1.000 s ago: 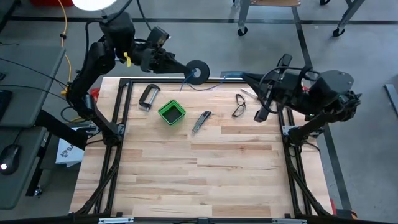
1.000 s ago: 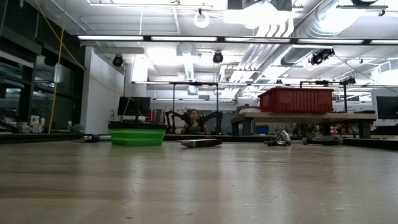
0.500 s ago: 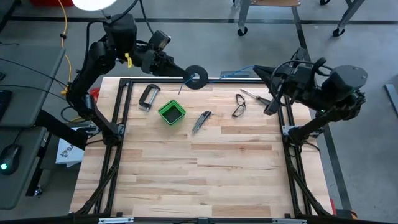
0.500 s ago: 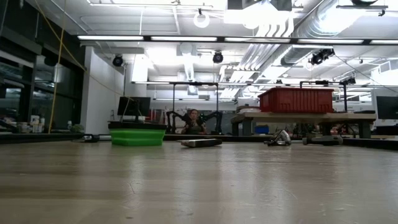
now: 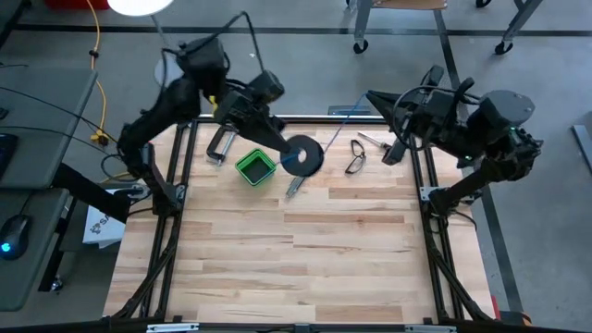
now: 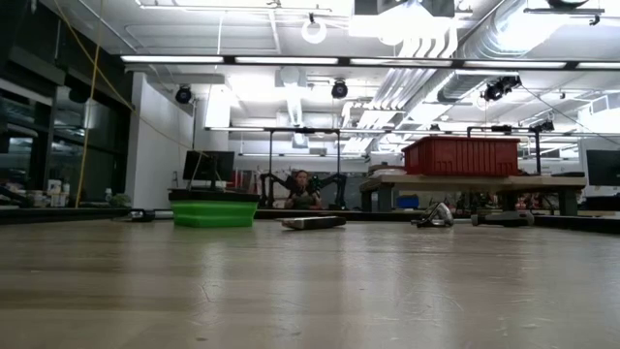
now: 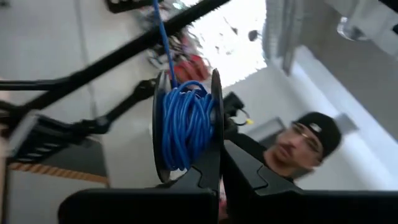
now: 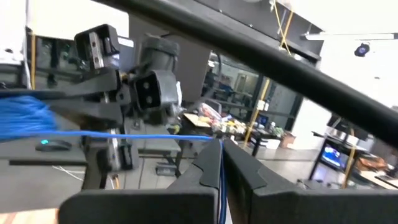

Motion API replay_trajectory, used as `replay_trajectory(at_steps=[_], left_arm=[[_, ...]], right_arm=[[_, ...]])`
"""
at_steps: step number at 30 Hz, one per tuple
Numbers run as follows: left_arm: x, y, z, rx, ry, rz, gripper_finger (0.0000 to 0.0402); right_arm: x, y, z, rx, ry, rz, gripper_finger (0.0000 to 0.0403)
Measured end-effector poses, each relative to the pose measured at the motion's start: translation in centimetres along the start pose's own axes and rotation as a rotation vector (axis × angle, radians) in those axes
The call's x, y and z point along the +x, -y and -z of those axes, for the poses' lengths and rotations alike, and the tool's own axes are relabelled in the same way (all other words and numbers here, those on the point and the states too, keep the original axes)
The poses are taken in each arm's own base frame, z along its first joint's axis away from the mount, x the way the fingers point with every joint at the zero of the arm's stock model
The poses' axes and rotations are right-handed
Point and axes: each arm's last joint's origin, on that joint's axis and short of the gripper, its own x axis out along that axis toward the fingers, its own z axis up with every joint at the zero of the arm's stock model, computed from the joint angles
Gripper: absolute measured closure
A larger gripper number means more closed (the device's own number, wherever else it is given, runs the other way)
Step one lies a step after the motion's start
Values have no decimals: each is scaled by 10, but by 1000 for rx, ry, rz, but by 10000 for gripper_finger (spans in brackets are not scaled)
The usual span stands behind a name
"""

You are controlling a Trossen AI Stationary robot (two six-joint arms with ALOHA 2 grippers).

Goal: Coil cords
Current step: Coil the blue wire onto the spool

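The small round dark spool (image 5: 303, 154), wound with blue wire (image 7: 185, 124), hangs over the table just right of the green box (image 5: 255, 166). My left gripper (image 5: 289, 148) is shut on it. The thin blue wire (image 5: 339, 128) runs from the spool up and toward the far right to my right gripper (image 5: 372, 96), which is shut on it above the table's far edge. In the right wrist view the wire (image 8: 124, 134) comes in level from the blurred spool (image 8: 25, 118) to my fingers (image 8: 205, 167). My left gripper pinches the rim of one of the spool's flanges (image 7: 215, 140) between its two fingers (image 7: 239, 171), only at the flange's edge. The spool is lifted clear of the table and stands edge-on before the fingers. My right gripper pinches the single strand of wire (image 8: 219, 144) between its two fingers. The wire lies across the fingertips, then runs down between them. The strand toward the spool looks straight and clear of the table.
On the table's far half lie a metal clamp (image 5: 220, 143), a folding knife (image 5: 299, 180), glasses (image 5: 356, 157) and a small tool (image 5: 375, 141). A person shows beyond the table in the left wrist view (image 7: 305, 146). The near half is bare wood (image 5: 296, 268).
My left gripper has carried the spool from above the table's far edge toward the near side and right, to beside the green box. My right gripper has swung a little toward the far left. The wire between them now stretches straight.
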Motion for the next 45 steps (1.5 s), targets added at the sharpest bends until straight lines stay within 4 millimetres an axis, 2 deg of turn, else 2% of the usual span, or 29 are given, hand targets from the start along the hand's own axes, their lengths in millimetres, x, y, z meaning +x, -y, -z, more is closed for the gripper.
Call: replay_trajectory(at_steps=[6, 13, 26, 34, 45], left_arm=[[26, -17, -15, 13, -44, 142, 400], [38, -28, -27, 85, -35, 252, 400], [18, -6, -36, 370, 177, 371, 400], [17, -5, -38, 476, 267, 366, 400], [5, -5, -47, 604, 411, 341, 400]], right_arm=[[24, -12, 3, 30, 68, -49, 403], [48, -31, 11, 93, 119, -138, 403], [64, -47, 18, 216, 134, -247, 403], [75, -59, 26, 251, 121, -282, 403], [77, -61, 27, 293, 114, -308, 403]])
